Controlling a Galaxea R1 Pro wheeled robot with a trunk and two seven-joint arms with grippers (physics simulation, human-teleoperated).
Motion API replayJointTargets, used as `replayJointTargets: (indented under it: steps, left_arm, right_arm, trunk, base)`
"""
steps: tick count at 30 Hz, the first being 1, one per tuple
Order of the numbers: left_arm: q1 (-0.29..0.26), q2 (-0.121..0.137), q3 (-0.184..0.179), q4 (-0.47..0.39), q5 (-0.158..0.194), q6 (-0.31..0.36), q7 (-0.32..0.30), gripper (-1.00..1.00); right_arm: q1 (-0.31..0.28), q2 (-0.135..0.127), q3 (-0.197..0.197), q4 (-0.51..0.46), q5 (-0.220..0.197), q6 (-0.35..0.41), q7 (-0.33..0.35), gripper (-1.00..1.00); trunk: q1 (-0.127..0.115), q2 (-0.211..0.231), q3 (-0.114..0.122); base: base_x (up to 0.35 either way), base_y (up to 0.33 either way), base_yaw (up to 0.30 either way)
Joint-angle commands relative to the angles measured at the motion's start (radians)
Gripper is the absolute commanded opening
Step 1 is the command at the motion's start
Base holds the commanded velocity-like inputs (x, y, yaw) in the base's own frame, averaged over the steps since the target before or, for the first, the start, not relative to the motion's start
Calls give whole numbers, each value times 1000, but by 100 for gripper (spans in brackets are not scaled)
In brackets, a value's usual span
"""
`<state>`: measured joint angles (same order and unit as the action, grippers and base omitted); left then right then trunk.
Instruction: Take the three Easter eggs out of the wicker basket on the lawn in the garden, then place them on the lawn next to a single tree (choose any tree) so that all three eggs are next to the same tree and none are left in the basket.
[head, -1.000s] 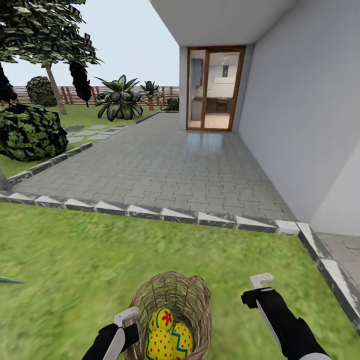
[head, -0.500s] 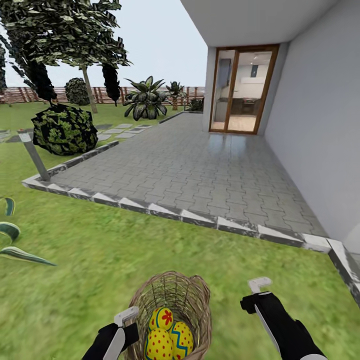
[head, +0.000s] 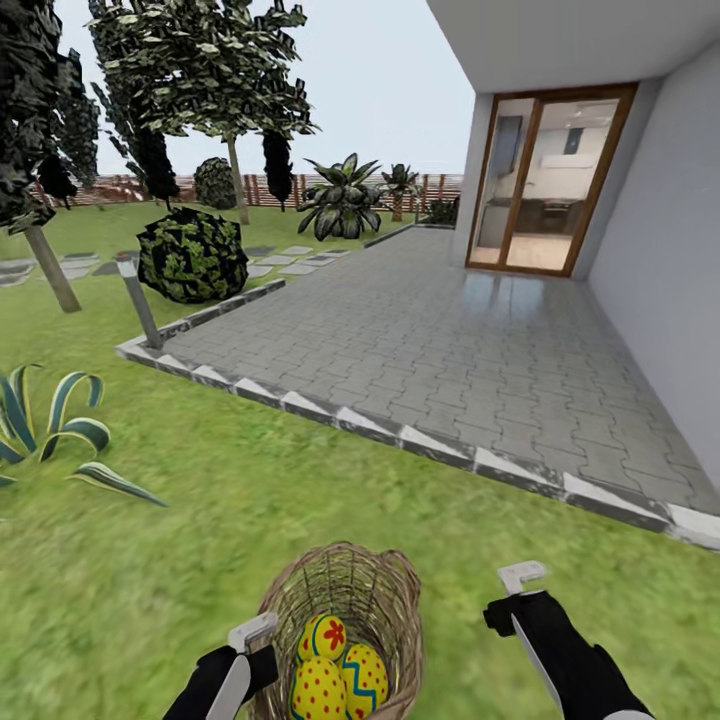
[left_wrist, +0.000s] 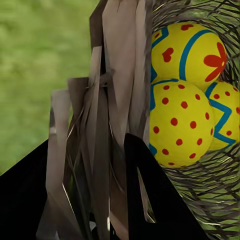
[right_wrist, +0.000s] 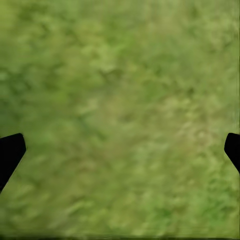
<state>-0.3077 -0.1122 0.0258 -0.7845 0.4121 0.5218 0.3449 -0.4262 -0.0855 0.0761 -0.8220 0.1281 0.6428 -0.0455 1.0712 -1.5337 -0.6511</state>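
The wicker basket (head: 345, 588) hangs just above the lawn (head: 150, 560), close in front of me. My left gripper (head: 252, 640) is shut on its rim (left_wrist: 117, 75). Inside lie three Easter eggs: the red-flower one (head: 324, 637) (left_wrist: 192, 50), the red-dotted one (head: 318, 695) (left_wrist: 180, 120) and the blue-zigzag one (head: 366, 676) (left_wrist: 226, 117). My right gripper (head: 522, 582) stands open to the basket's right, with only grass between its tips (right_wrist: 120, 150). One tree (head: 236, 178) stands far back on the left, another trunk (head: 50, 268) nearer at the left edge.
A grey paved terrace (head: 430, 350) with a pale kerb (head: 450, 452) lies ahead, ending at the house's glass door (head: 540, 185). A round bush (head: 195, 255) and a short post (head: 138, 300) stand at its left corner. A striped agave (head: 50, 420) grows at my left.
The whole view has swung to the left, so the terrace and door have slid right and the trees and agave have come in. The basket and both grippers keep their places.
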Motion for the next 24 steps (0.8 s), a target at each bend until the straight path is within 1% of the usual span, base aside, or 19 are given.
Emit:
replayJointTargets:
  steps: [1,4,5,7,8,10,15,24]
  left_arm:
    - [-1,0,2,-2,14,1,7,-100]
    - [-1,-1,2,-1,14,2,6,-100]
    - [-1,-1,2,0,14,2,6,-100]
    - [-1,0,2,0,14,3,6,-100]
    - [-1,0,2,1,14,3,6,-100]
    - [-1,-1,2,1,14,3,7,-100]
    - [-1,0,2,1,14,3,6,-100]
    - [-1,0,2,2,14,1,6,-100]
  right_arm:
    - [0,-2,1,3,3,6,-2,100]
    - [0,-5,-2,23,1,-12,-2,100]
    - [0,-6,-3,45,1,-37,-2,100]
    - [0,-10,-4,126,2,-133,-4,100]
    - [0,-18,-3,146,2,-159,-7,100]
    - [0,-29,-3,167,1,-183,-14,100]
    - [0,-32,-4,173,-1,-189,-20,100]
    - [0,-28,4,174,-2,-192,-22,100]
  trunk:
    - [-4,7,2]
    - [-16,28,12]
    - [-19,35,15]
    - [-27,49,21]
    - [-31,56,24]
    - [-39,70,31]
    - [-58,105,46]
    - [-92,168,74]
  base:
    - [42,0,299]
    - [226,0,299]
    - [299,-30,299]
    - [312,-75,299]
    - [315,-88,299]
    - [316,-92,299]
    - [261,-88,299]
    - [14,-5,299]
